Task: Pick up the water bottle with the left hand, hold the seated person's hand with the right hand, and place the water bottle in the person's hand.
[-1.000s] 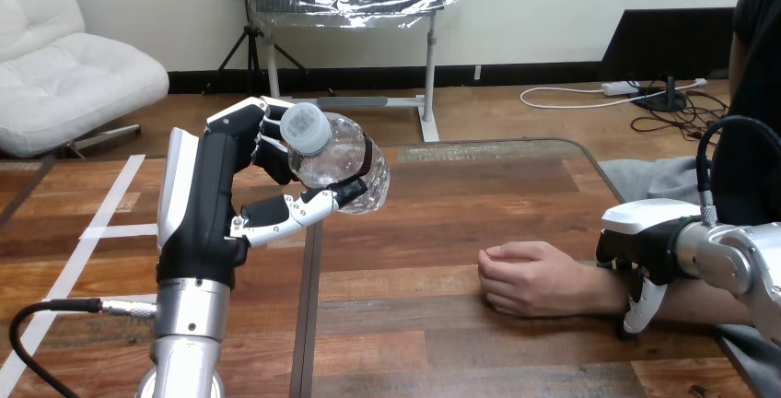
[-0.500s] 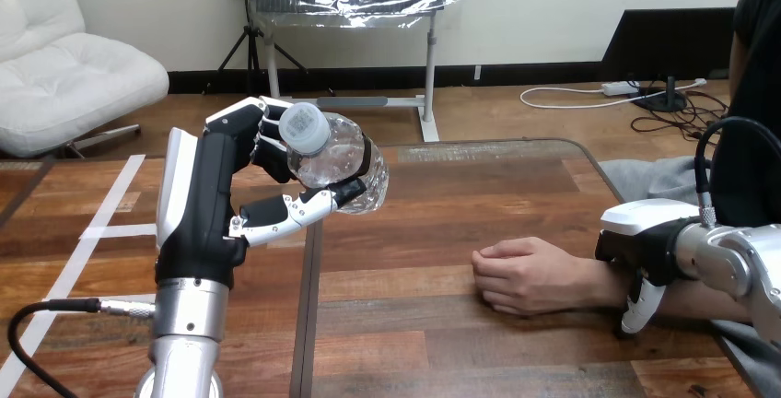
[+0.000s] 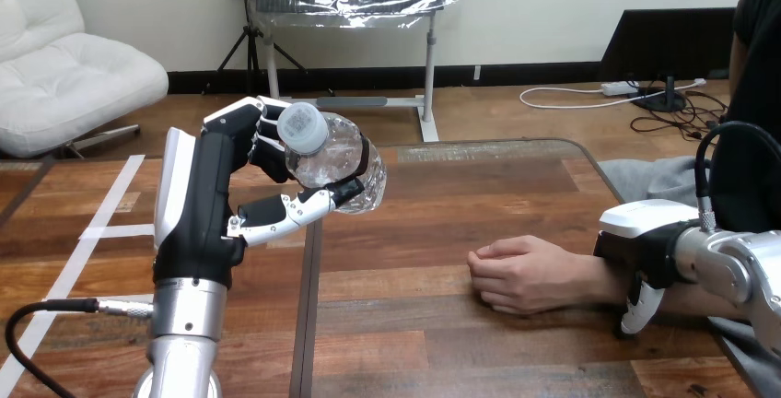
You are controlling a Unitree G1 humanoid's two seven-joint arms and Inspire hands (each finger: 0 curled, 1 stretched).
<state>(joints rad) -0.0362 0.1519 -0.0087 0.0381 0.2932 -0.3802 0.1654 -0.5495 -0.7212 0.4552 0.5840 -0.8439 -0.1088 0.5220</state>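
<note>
My left hand (image 3: 241, 175) is raised above the table's left half, fingers and thumb curled round a clear water bottle (image 3: 333, 162) with a white cap that points toward me. The person's hand (image 3: 520, 275) rests on the table at the right, loosely closed, knuckles to the left. My right hand (image 3: 642, 253) sits over the person's wrist, its fingers curled down the near side of the forearm and round it.
The wooden table (image 3: 442, 232) has a dark seam running front to back near its middle, below the bottle. The person's forearm lies across the table's right edge.
The person's hand has slid a little to the left across the table, with my right hand still on the wrist. My left hand and the bottle have barely moved.
</note>
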